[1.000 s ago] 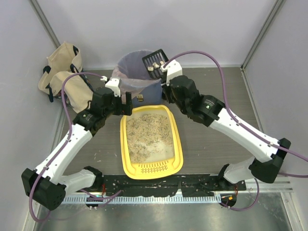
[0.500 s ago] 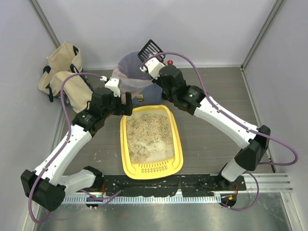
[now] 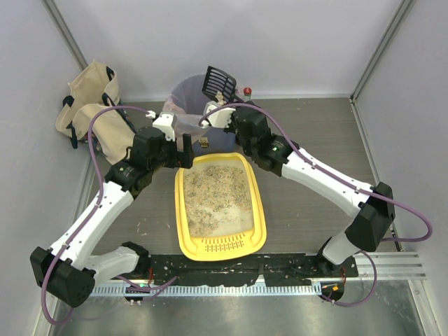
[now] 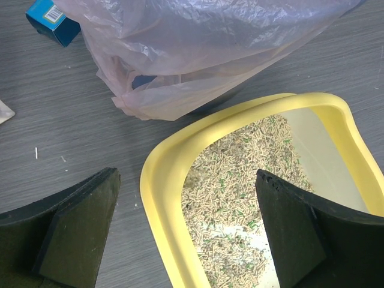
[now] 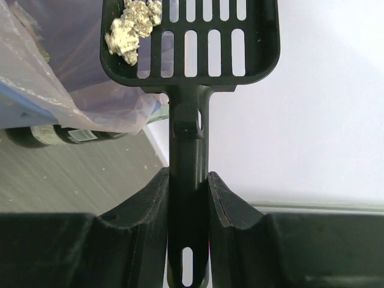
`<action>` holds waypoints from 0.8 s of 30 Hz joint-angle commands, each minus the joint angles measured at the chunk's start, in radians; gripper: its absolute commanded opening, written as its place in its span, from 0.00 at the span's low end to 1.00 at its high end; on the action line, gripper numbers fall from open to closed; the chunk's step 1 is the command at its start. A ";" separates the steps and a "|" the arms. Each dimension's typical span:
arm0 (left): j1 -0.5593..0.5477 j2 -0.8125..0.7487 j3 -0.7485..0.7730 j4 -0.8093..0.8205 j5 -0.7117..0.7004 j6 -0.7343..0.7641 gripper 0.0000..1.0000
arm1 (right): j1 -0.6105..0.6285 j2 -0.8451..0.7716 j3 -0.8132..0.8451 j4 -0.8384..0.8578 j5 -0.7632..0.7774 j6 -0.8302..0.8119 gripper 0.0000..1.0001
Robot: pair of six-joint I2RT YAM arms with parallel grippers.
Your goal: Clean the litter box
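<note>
Right gripper (image 5: 188, 192) clamped a loaded scoop (image 5: 191, 36) over the bin's (image 3: 171, 105) rim; litter box (image 3: 260, 217) lay nearward, beneath the spread left gripper (image 3: 183, 150).

A lined round blue bin (image 3: 208, 130) stands near a beige canvas bag (image 3: 89, 105), a small blue carton (image 4: 53, 21) beside the bin.

**Three cameras sharing the bin at the far edge**

The top camera is looking steeply down from above the near edge of the tabletop (image 3: 308, 140), taking in all of it. The left wrist camera is looking down, close over the far-left corner of the litter box (image 4: 159, 204). The right wrist camera is facing along the scoop (image 5: 188, 150) toward the back wall (image 5: 312, 120). All three are catching the lined bin (image 3: 189, 101).
</note>
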 commanded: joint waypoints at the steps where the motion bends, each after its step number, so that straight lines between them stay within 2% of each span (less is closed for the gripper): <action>1: -0.004 -0.025 0.006 0.040 0.017 -0.013 1.00 | 0.003 -0.030 0.004 0.170 0.024 -0.189 0.01; 6: -0.004 -0.029 0.004 0.041 0.017 -0.013 1.00 | 0.001 -0.019 -0.032 0.244 0.015 -0.288 0.01; 14: -0.004 -0.033 0.004 0.041 0.019 -0.013 1.00 | 0.001 0.005 -0.094 0.358 0.010 -0.557 0.01; 24: -0.004 -0.035 0.004 0.043 0.019 -0.013 1.00 | 0.000 0.021 -0.107 0.393 -0.036 -0.690 0.01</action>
